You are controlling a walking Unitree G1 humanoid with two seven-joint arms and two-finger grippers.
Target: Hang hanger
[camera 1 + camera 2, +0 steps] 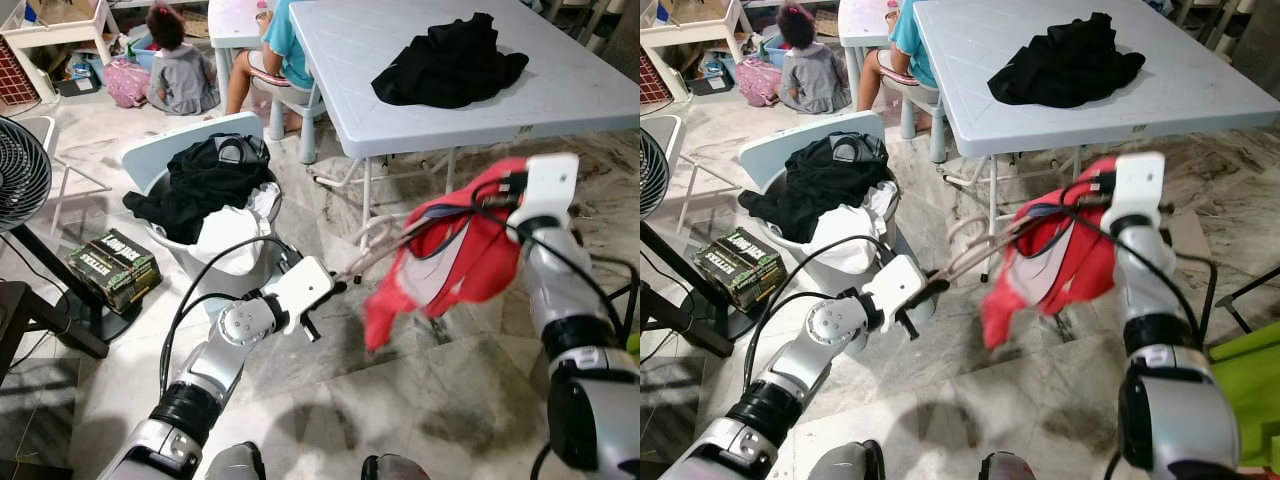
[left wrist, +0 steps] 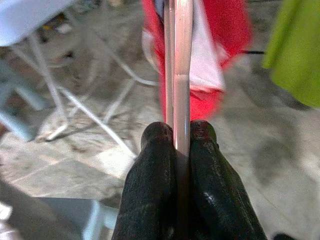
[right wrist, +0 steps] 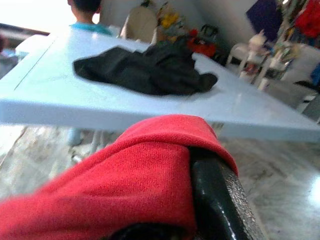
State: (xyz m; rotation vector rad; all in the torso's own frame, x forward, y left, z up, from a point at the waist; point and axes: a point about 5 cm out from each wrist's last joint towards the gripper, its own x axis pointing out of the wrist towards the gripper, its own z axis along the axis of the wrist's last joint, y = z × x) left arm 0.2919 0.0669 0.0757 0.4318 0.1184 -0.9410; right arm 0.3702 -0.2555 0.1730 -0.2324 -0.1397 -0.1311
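A pale pink hanger [image 1: 375, 245] is held low over the marble floor, and its far end reaches into a red and white garment [image 1: 460, 250]. My left gripper [image 1: 335, 285] is shut on the hanger's near end. In the left wrist view both black fingers [image 2: 155, 165] press the hanger's rod [image 2: 182, 60], with the garment [image 2: 220, 30] beyond. My right gripper [image 1: 495, 190] holds the garment up by its top, just in front of the table. In the right wrist view the red cloth [image 3: 130, 170] wraps over one black finger [image 3: 215, 195]. The hanger and garment are blurred.
A white folding table [image 1: 560, 100] with a black garment [image 1: 450, 60] stands ahead. A laundry basket [image 1: 175, 250] of black and white clothes is at the left, beside a fan [image 1: 20, 170] and a box [image 1: 113, 265]. A child [image 1: 180, 65] sits on the floor, a person [image 1: 280, 50] on a stool.
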